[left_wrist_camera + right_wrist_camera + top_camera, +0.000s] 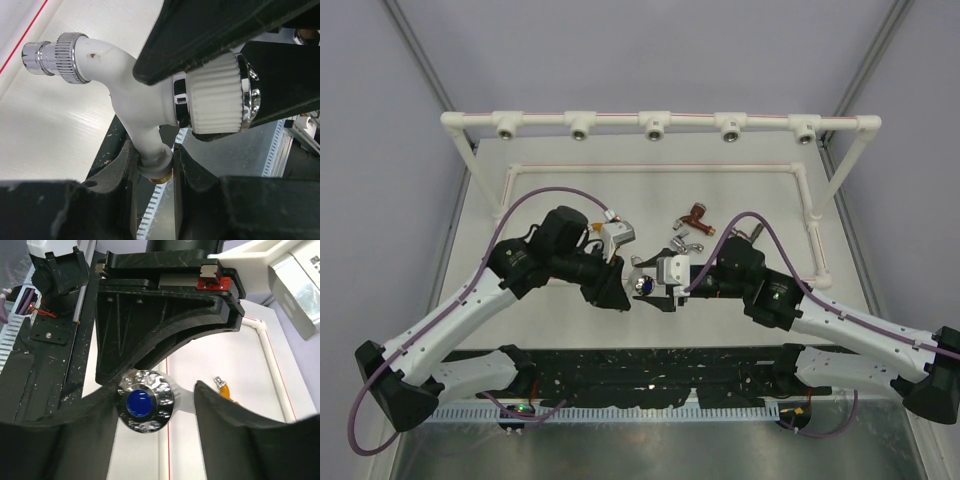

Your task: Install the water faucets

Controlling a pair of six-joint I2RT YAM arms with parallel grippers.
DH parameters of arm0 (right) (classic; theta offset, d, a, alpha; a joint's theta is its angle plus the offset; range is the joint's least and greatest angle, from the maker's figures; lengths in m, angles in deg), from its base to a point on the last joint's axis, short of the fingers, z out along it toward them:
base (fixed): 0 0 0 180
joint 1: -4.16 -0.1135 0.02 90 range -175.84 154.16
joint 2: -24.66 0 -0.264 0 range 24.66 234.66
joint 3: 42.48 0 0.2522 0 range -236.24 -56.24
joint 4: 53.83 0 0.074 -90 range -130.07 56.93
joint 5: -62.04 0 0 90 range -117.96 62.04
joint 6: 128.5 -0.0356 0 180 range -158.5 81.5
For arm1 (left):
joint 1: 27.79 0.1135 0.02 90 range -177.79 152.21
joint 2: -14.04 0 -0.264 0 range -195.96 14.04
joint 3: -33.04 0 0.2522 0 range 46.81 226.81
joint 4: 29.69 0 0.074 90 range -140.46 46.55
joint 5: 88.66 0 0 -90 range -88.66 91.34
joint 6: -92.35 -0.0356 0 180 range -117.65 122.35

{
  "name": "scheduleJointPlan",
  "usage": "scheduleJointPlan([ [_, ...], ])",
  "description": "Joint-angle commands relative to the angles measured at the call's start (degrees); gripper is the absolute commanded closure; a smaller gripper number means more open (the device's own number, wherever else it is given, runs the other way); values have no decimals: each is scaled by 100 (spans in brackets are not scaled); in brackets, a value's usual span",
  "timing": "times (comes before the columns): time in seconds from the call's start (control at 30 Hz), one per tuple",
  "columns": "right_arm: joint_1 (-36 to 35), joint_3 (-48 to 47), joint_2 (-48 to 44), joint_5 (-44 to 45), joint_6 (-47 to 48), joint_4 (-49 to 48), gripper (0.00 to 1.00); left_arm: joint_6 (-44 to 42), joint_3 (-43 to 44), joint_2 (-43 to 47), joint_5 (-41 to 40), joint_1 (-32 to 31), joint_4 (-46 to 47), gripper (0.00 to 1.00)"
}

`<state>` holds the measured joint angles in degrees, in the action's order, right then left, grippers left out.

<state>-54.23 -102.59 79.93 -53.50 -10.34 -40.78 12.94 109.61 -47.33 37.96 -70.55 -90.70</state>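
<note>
Your white faucet [135, 95] is held up over the near half of the tabletop [760, 190], midway between its side edges. The top view shows it amid a cluster of arms there. The left wrist view fills in the rest: the left gripper [155, 167] is pinching the brass threaded end tight. The right wrist view shows the knob's chrome cap [145, 402] with a blue disc on it. The right gripper [154, 395] has its jaws spread around the cap, one finger touching and the other just off. An orange faucet [223, 388] lies beyond. Only the top view catches the copper-brown faucet [695, 214], lying farther back.

Top camera looks down from behind; both close wrist cameras share the white faucet [135, 107]
</note>
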Motion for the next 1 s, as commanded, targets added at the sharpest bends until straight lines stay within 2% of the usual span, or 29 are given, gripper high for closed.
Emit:
scheduleJointPlan([
  [0.0,-23,73,-138,321,-91,-421,46,154,302,-33,39,-92,312,96],
  [0.03,-32,91,-165,339,-144,-439,55,154,311,-25,-40,-101,295,93],
  [0.07,-32,100,-183,339,-170,-439,71,154,320,-16,-154,-109,295,90],
  [0.1,-32,108,-226,383,-258,-439,78,154,320,45,-286,-118,312,84],
  [0.13,-32,108,-235,409,-328,-456,90,154,320,106,-487,-127,373,71],
  [0.17,-23,117,-288,557,-529,-474,94,154,294,238,-768,-136,461,57],
  [0.23,-41,170,-350,829,-915,-544,95,84,154,554,-1391,-171,715,32],
  [0.37,-41,126,-385,1794,-2065,-535,95,-293,-557,1502,-2640,-486,1777,6],
  [0.5,-41,82,-473,3006,-3558,-238,95,-802,-1611,2338,-3247,-847,3331,0],
  [0.67,-58,47,-587,3441,-4827,36,95,-1348,-2404,2454,-3504,-1155,4301,1],
  [0.77,-102,-15,-543,3512,-5022,369,95,-1551,-2440,2182,-3539,-1322,4548,4],
  [0.97,-155,12,-517,3600,-5180,317,95,-1964,-2431,1760,-3952,-1524,5092,7],
])
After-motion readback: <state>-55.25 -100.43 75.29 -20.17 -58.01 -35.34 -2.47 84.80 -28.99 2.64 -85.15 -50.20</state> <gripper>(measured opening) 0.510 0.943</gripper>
